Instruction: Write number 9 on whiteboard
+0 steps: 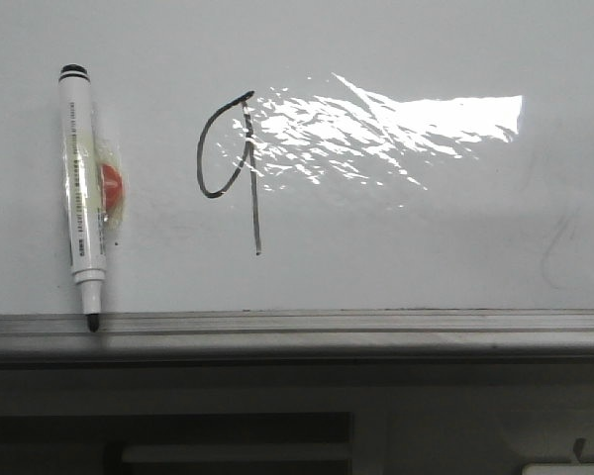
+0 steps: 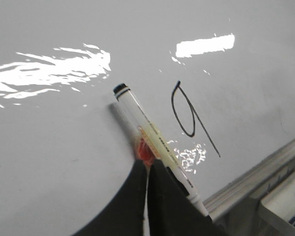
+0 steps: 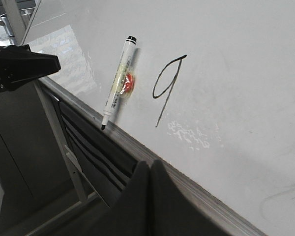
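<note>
Marker (image 1: pixel 83 188) lying on whiteboard (image 1: pixel 396 247), tip touching ledge (image 1: pixel 376 323), not gripped. Number 9 (image 1: pixel 230 168) sitting beside marker, looking complete. Left gripper (image 2: pixel 147 172) and right gripper (image 3: pixel 150 169) both showing fingers pressed together, holding nothing. Judgement: arms should be retreating without smearing ink.

On the whiteboard (image 1: pixel 396 247), bare surface lies open right of the number 9 (image 1: pixel 230 168). Left of it, a marker (image 1: pixel 83 188) stands upright, tip touching the ledge (image 1: pixel 376 323), leaving a narrow clear strip between them.
</note>
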Action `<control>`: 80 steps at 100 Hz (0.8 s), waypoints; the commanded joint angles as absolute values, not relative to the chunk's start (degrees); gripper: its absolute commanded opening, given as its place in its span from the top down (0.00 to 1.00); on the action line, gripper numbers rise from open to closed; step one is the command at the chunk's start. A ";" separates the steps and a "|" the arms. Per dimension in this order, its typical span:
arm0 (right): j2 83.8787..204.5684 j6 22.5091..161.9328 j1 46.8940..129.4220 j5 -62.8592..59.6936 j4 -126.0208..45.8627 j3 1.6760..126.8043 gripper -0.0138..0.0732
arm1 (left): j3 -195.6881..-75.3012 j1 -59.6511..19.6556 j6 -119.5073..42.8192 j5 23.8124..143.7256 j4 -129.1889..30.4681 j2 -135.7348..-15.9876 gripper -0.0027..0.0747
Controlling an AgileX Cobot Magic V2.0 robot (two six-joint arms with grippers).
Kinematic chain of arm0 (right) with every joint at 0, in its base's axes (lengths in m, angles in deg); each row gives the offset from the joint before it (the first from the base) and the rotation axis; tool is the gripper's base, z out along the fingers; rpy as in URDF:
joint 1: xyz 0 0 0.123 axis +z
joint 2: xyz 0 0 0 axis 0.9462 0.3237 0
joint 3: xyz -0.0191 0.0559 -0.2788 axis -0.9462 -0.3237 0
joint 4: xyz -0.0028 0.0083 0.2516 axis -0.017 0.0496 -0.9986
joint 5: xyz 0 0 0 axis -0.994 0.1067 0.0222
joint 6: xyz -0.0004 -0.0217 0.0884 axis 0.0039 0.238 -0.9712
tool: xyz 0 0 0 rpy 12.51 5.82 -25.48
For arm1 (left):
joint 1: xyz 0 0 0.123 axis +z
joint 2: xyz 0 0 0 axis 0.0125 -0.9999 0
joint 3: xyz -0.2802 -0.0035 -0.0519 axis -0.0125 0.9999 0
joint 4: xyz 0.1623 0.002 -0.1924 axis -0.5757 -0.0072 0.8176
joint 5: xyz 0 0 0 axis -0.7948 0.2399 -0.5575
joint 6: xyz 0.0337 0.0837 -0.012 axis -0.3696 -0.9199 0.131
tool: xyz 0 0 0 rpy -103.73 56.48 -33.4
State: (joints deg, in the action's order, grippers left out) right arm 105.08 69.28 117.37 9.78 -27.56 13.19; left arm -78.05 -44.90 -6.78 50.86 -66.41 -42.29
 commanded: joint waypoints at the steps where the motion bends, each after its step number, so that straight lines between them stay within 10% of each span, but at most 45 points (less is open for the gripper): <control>1: 105.42 69.61 117.48 14.25 -26.92 14.69 0.92 | -77.03 -41.64 -2.05 47.19 -70.97 -40.57 0.99; 80: 105.42 69.61 117.48 14.27 -26.92 14.69 0.92 | -76.93 -7.39 1.03 68.89 -75.53 -22.23 0.99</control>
State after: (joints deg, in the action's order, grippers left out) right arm 105.08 69.28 117.37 9.78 -27.56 13.19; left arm -78.05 -9.49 -0.02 69.13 -75.53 -23.33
